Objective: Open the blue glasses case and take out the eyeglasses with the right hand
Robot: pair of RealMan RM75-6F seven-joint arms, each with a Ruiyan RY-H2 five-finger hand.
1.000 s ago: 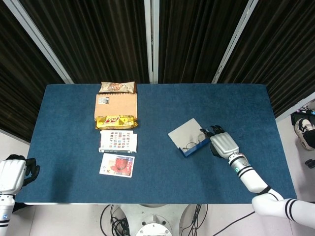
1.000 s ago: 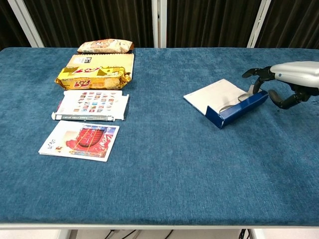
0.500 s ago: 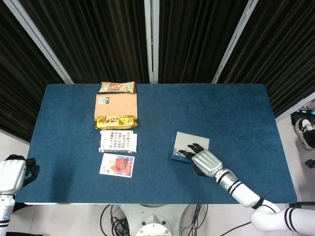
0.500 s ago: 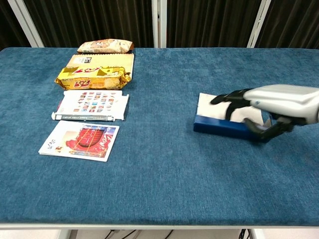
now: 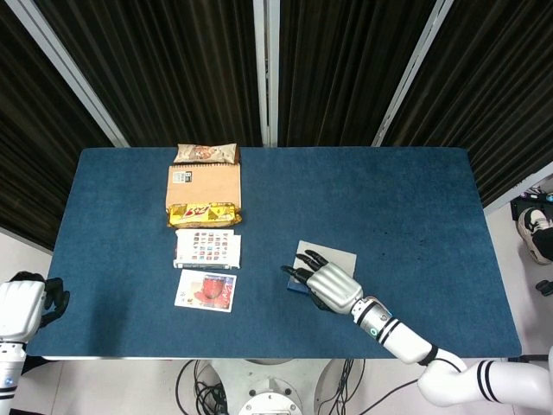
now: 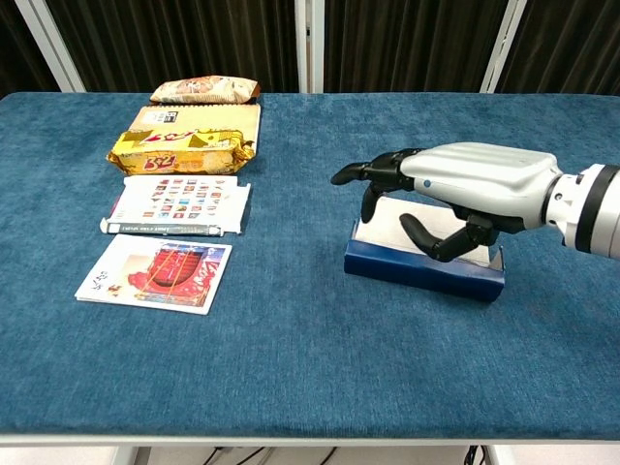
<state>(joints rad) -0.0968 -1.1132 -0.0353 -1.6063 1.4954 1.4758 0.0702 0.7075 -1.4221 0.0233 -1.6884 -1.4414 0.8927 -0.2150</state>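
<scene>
- chest view: right hand [image 6: 465, 189] hovers over the flat blue glasses case [image 6: 423, 266] with pale open lid, fingers apart and curled, holding nothing.
- head view alone: left hand [image 5: 30, 303] beside the blue table [image 5: 389, 199], fingers curled in.
- eyeglasses: cannot tell.

snack bag [image 5: 206, 153] | spiral notebook [image 5: 204, 187] | yellow packet [image 5: 204, 213] | sticker sheet [image 5: 207, 249] | red card [image 5: 206, 290] | column on table [image 5: 130, 199], left

The head view looks almost straight down from high above, taking in the whole blue table [image 5: 406, 199] with dark curtains along the top of the frame. The chest view sits low at the table's near edge, facing across it, much closer. Both share the tabletop and the right hand [image 5: 330, 284] [image 6: 463, 189].
</scene>
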